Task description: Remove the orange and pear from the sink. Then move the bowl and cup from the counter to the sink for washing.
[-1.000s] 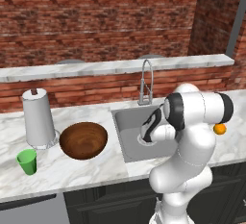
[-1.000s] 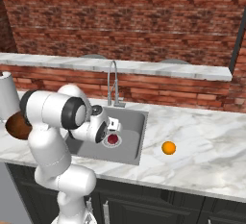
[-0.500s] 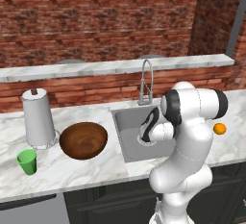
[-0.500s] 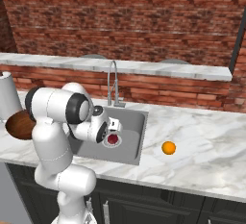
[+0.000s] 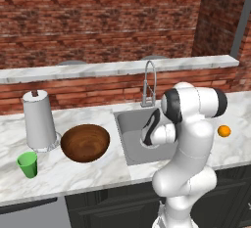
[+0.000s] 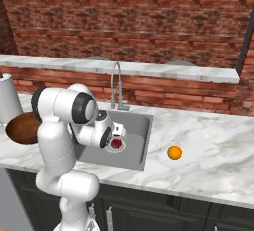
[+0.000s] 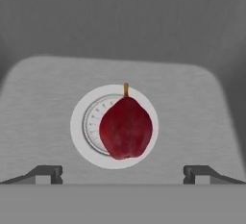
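Hand view: pear sits at frame center on the round white-rimmed drain of the sink, covering most of its right half. Gripper spread wide, nothing held; the 2 dark fingertips show at lower left and lower right of the frame, well apart. Pear lies between them horizontally and above their line, clear of both, roughly centered in the gap. Pear's long axis runs vertically in this frame: tapered end with short tan stem points to the top of the frame, rounded bulb toward the bottom, nearest the fingertips.

Right base view: pear is a dark red spot on the sink floor, center-left of frame, just right of the arm's hand, which reaches down into the basin. Its orientation is too small to tell here. Orange lies on the counter right of the sink, center-right of frame, well apart from the pear.

Left base view: bowl at left-center on the counter, just left of the sink; cup at lower left, near the bowl but apart. Paper towel roll stands upright just behind them. Orange at right edge, beyond the arm.
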{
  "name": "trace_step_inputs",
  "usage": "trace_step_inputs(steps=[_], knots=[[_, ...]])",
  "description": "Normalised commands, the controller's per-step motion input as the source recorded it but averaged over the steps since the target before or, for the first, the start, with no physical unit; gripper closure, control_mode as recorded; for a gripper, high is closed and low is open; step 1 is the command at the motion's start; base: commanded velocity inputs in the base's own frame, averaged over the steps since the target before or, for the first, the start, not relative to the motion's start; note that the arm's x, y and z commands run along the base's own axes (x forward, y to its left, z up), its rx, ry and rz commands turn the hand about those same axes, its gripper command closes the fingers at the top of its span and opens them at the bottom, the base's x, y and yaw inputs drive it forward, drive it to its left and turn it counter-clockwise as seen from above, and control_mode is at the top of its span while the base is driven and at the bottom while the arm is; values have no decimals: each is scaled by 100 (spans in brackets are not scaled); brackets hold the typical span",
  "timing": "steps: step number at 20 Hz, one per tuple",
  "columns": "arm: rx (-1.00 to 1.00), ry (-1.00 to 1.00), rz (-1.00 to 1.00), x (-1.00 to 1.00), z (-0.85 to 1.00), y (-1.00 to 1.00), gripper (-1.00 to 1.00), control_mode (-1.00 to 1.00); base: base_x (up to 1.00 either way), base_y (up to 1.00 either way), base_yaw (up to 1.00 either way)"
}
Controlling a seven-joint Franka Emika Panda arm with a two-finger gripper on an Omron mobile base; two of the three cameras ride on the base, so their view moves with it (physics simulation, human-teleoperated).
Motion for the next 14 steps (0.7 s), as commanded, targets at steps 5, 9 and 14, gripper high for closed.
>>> trace_step_inputs(steps=[5, 9, 14], knots=[[0, 0, 0, 6, -13, -4, -100, -100, 0, 0, 0], [0, 0, 0, 7, -14, -3, -100, -100, 0, 0, 0], [0, 0, 0, 11, -14, -4, -100, -100, 0, 0, 0]])
